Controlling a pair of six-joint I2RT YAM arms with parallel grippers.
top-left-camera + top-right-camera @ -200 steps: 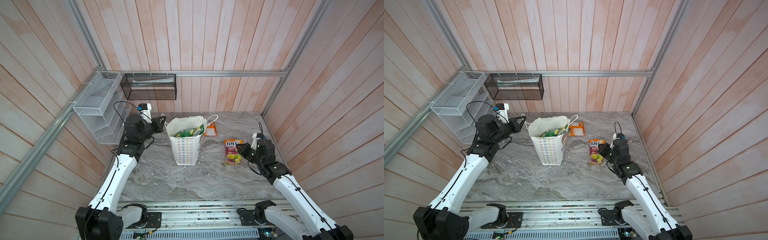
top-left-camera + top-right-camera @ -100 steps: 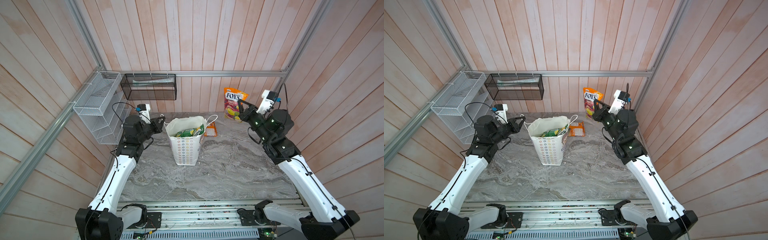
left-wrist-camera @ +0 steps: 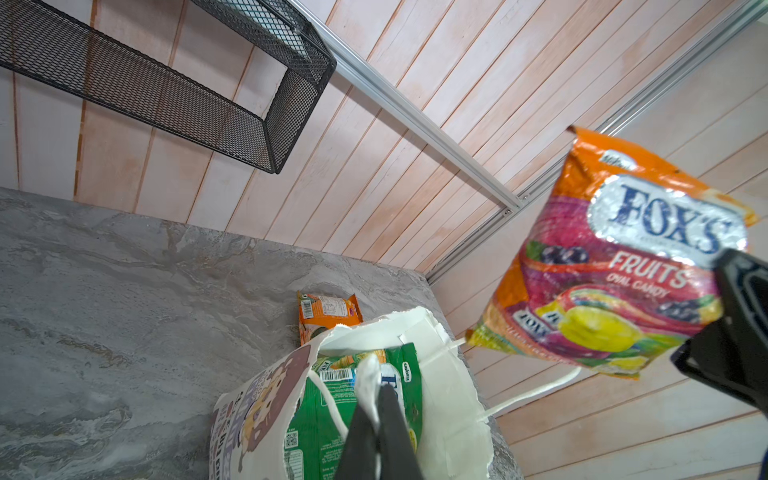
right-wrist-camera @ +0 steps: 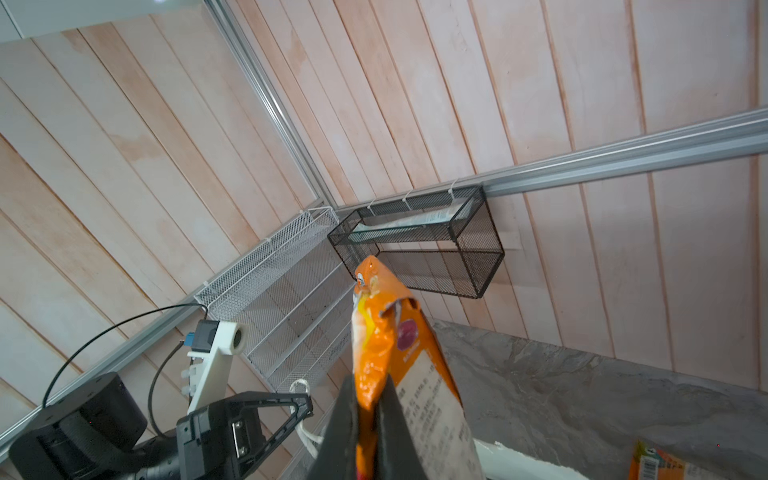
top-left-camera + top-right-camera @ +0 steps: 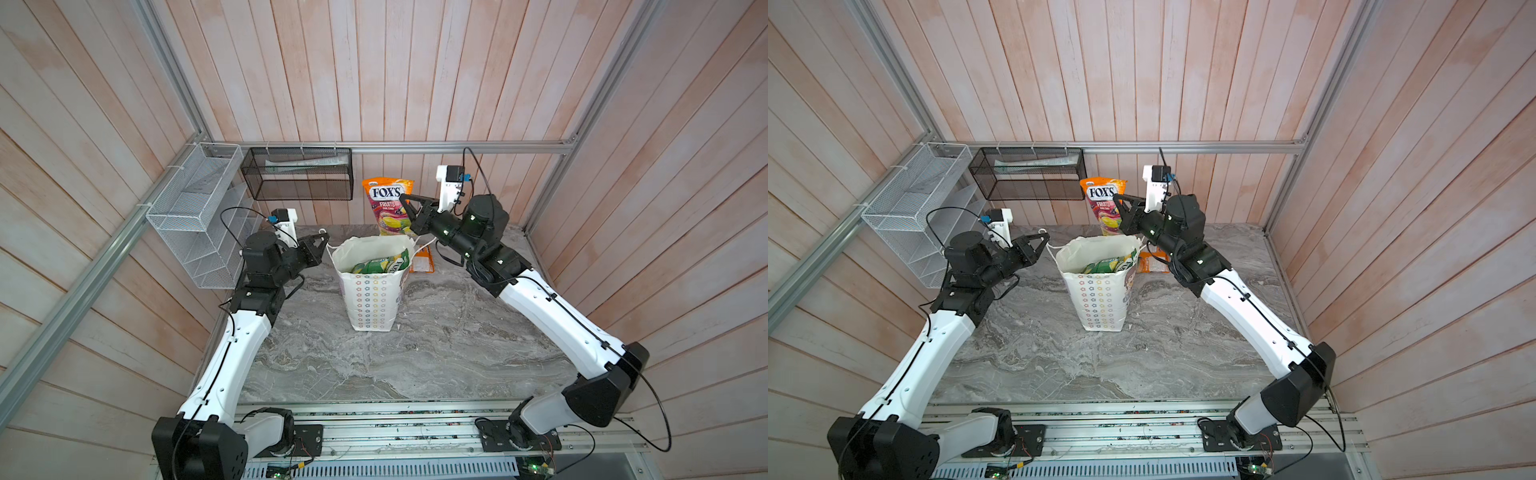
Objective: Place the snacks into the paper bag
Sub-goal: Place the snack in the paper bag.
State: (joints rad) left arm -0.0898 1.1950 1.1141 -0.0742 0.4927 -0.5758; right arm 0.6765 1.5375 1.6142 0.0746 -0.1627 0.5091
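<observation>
While your right pincer [image 4: 369, 380] was clamped narrow on one side edge of the FOX'S fruit pouch [image 5: 386, 208], you had that pouch up in the air, upright with its logo at the top. It hung higher than the mouth of the paper bag [image 5: 374, 299], toward the back wall, and touched nothing else. From the left wrist view it looked to be beyond the opening rather than squarely over it.

Your left pincer [image 3: 376, 401] was closed as well, pinching something white at the bag's top edge on its own side. Whether that was the paper rim or the cord handle, I could not tell. The bag stood upright on the worktop [image 5: 415, 353] between your two arms, its mouth spread, with green pouches [image 5: 376, 266] standing inside and reaching close to the rim. One orange pouch [image 3: 328, 309] lay flat on the worktop just behind the bag.

By my reading you were mid-carry: pouch lifted, drop not yet made. The next move called for bringing the pouch over the opening, lowering it bottom edge first into the room beside the green pouches, and only then letting go. Your left grip needed to hold the rim steady, since the bag looked light. After that, the orange pouch remained to be fetched.
</observation>
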